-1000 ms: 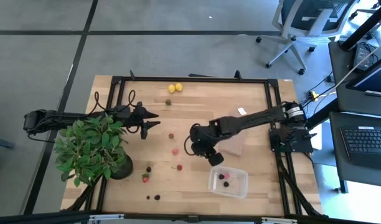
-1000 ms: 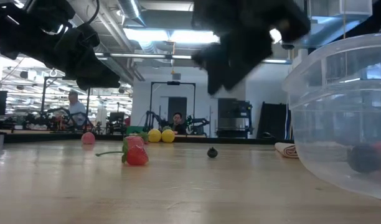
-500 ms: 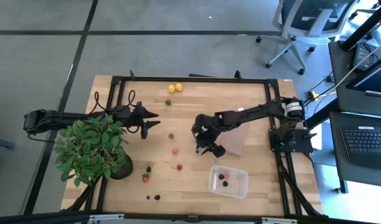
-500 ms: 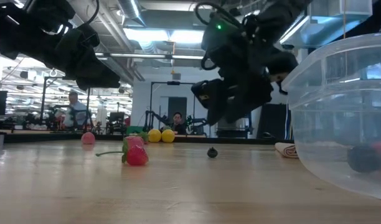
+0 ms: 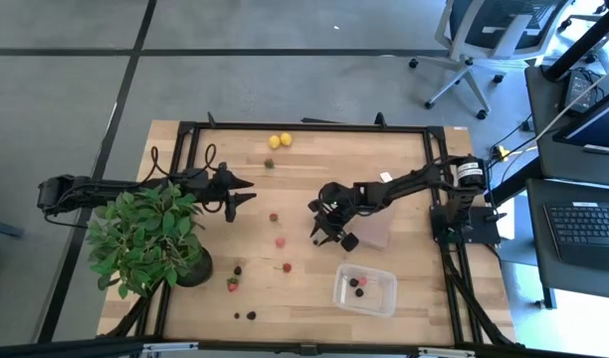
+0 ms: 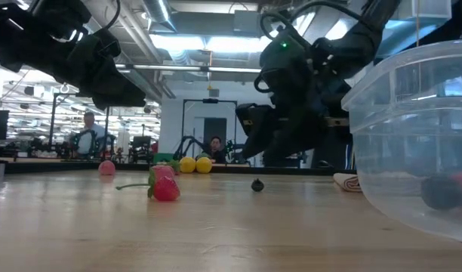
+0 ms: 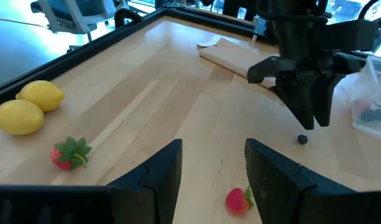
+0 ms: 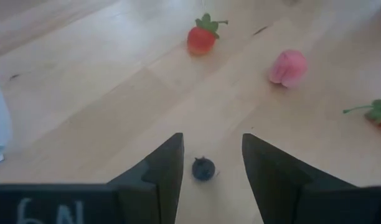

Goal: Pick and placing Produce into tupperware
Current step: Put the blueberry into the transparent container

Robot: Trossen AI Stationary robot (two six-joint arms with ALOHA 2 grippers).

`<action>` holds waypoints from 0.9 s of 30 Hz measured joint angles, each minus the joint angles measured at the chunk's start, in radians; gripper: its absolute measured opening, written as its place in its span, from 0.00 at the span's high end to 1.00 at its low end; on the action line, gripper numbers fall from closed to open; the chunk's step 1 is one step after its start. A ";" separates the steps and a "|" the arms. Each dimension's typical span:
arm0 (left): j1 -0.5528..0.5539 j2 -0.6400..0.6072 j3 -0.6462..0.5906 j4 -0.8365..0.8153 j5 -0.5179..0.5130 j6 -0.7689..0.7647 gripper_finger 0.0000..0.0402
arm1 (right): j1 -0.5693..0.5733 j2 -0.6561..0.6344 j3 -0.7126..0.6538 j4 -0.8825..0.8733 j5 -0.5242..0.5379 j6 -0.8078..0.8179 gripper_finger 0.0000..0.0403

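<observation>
The produce lies scattered on the wooden table: two lemons (image 5: pixel 280 140), strawberries (image 5: pixel 232 284) (image 7: pixel 69 154), a pink piece (image 5: pixel 281 241) and dark berries (image 5: pixel 252 315). The clear tupperware (image 5: pixel 364 288) stands at the near right with a few berries inside. My right gripper (image 8: pixel 212 138) is open and hangs low over the middle of the table. A small dark berry (image 8: pixel 203 168) lies on the wood in the gap between its fingers, untouched. In the low view this berry (image 6: pixel 257 185) sits just below the gripper (image 6: pixel 250 151). My left gripper (image 7: pixel 212 168) waits open, left of centre.
A leafy potted plant (image 5: pixel 145 239) stands at the near left. A flat brown block (image 5: pixel 376 231) lies just right of my right gripper. A black frame (image 5: pixel 304 126) runs around the table's edge. People show in the room behind the table (image 6: pixel 214 147).
My right gripper has come down toward the table and a little toward the far edge, tipping and rolling as it went. It now hangs low over the small dark berry. The produce has not moved.
</observation>
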 joint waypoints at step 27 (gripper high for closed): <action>0.000 0.000 0.000 0.001 0.000 0.000 0.59 | 0.002 0.141 0.010 0.101 -0.007 0.073 0.67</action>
